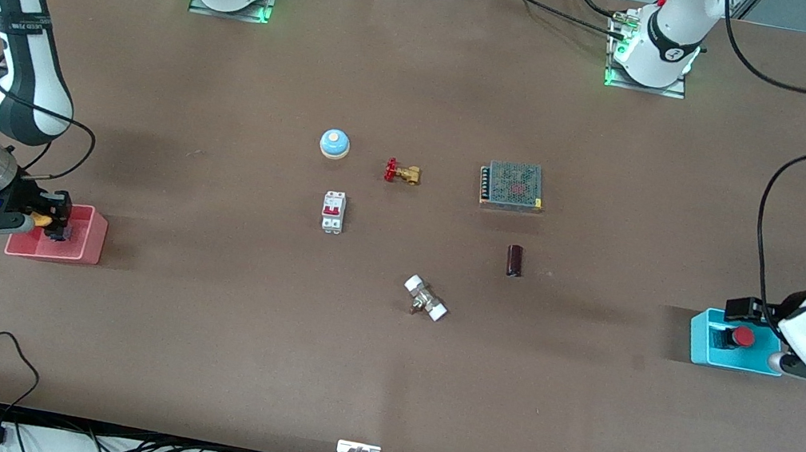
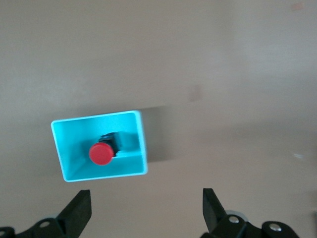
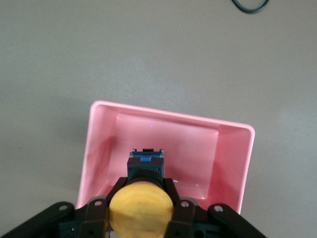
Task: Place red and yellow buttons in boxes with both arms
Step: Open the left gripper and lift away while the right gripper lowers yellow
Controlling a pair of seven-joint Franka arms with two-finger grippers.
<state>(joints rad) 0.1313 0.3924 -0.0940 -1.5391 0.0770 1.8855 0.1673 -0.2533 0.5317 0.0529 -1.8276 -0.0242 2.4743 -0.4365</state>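
Two buttons: the red button lies inside the cyan box, toward the left arm's end of the table; the yellow button hangs over the pink box, toward the right arm's end.
Left gripper: fingers spread wide with nothing between them, above the table just beside the cyan box; the red button is released and touches nothing but the box floor.
Right gripper: clamped on the yellow button's dark body just under the cap, with the body pointing down into the pink box.
Progress: by my reading the red half is done and the yellow half needs only a release, perhaps after a short lowering.
Contact: whether the yellow button's body already touches the pink box floor I cannot tell from the front view, since the gripper covers it.
Handling: each button looks light, hard and rigid, so a modest grip should do; the domed cap is smooth and likely to slip, while the squared dark body under it offers flat faces, the better place to take hold.
Risk: the top-heavy mushroom shape will probably tip onto its side when let go, though the red one seems to have stayed upright.
Clutter: a pale-blue dome, a brass valve and a breaker switch sit mid-table, well apart from both boxes.
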